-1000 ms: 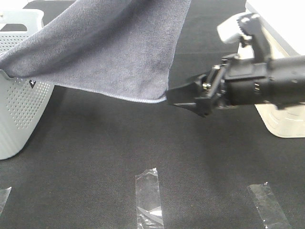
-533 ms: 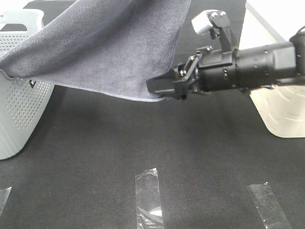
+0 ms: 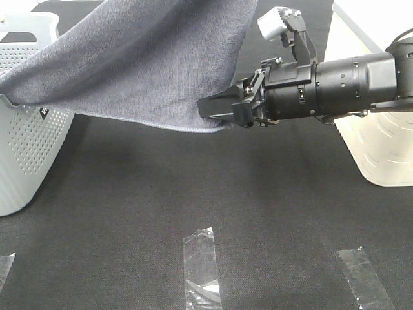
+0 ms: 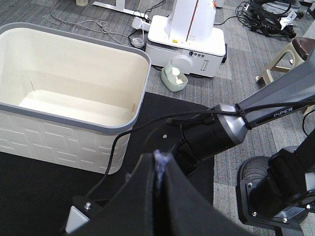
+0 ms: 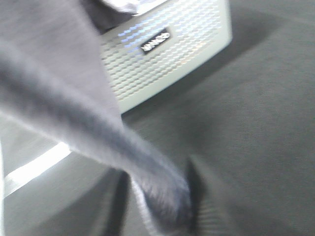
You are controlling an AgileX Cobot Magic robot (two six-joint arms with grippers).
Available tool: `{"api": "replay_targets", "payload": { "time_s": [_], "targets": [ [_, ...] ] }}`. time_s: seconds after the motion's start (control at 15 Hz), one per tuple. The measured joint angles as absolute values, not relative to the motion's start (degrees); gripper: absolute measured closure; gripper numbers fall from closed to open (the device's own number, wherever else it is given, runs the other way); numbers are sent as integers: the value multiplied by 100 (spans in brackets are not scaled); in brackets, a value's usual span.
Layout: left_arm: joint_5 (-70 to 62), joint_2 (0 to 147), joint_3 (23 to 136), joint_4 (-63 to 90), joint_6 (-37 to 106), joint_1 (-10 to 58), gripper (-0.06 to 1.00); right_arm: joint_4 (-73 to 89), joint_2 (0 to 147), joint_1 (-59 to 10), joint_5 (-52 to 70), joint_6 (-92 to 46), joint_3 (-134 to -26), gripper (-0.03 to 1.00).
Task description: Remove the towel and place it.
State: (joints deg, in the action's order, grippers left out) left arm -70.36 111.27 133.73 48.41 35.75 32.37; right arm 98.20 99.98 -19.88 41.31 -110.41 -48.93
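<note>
Now right tool (image 3: 208, 110) has clamped the towel (image 3: 148, 64) corner; left tool (image 4: 158, 166) pinches towel

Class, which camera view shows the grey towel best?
Exterior high: the towel spreads wide from the perforated basket to the right claw at its lower corner. Right wrist shows only a blurred corner between that claw's jaws; left wrist only a frayed sliver in the shut left claw.

Exterior camera: high, looking steeply down on the black desk (image 3: 129, 213). Left wrist: faces a cream plastic bin (image 4: 59, 147). Right wrist: very close, sharing the slate-grey terry towel (image 5: 59, 98) with it.
</note>
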Motion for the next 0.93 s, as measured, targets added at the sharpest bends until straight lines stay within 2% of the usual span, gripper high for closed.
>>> {"api": "replay_targets", "payload": {
  "time_s": [0.27, 0.6, 0.93],
  "targets": [
    [-7036, 11127, 13373, 4841, 3575, 3237, 94, 9494, 9998, -1988, 4188, -10731, -4899, 68],
    [-7036, 11127, 13373, 4836, 3575, 3237, 94, 9494, 10067, -1988, 4183, -10651, -4899, 61],
    [-7036, 11127, 13373, 4813, 3575, 3237, 94, 9620, 10073, -1988, 3902, -10646, -4899, 61]
  ]
}}
